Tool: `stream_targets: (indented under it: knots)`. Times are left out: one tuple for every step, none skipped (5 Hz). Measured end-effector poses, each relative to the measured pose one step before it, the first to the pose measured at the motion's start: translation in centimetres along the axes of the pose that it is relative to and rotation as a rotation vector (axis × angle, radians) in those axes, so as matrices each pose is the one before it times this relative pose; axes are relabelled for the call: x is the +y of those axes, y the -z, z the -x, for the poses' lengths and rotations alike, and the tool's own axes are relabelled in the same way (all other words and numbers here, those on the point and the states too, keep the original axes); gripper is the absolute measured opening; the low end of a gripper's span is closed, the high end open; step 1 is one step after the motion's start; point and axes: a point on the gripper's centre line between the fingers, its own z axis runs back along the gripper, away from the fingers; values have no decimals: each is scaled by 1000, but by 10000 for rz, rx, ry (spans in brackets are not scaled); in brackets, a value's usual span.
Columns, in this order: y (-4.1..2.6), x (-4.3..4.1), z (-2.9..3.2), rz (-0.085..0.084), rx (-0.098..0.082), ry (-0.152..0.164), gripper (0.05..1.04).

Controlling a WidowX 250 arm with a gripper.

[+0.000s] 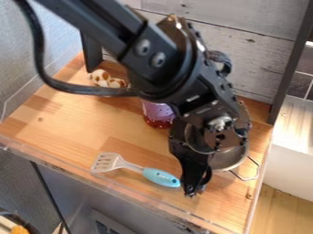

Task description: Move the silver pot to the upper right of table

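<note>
The black gripper (194, 179) hangs low over the right part of the wooden table (79, 116), its tip near the blue handle end of a spatula. Directly beside and partly behind it is the silver pot (230, 159), at the table's right side. A wire handle of the pot sticks out toward the lower right. The arm and gripper body cover much of the pot's upper and left parts, so whether they touch it cannot be told.
A spatula (161, 177) with a grey slotted head lies left of the gripper. Behind the arm stands a purple and red container (158, 114). A white and brown spotted object (106, 79) sits at the back left. A clear ledge runs along the front edge.
</note>
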Motion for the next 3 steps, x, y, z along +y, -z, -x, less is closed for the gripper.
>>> stream_targets:
  knots:
    - [-1101, -386, -470, 55, 124, -83, 1004]
    - [-2742, -688, -1007, 409, 182, -57, 1000]
    - [-3165, -797, -1472, 374, 152, -206, 1000]
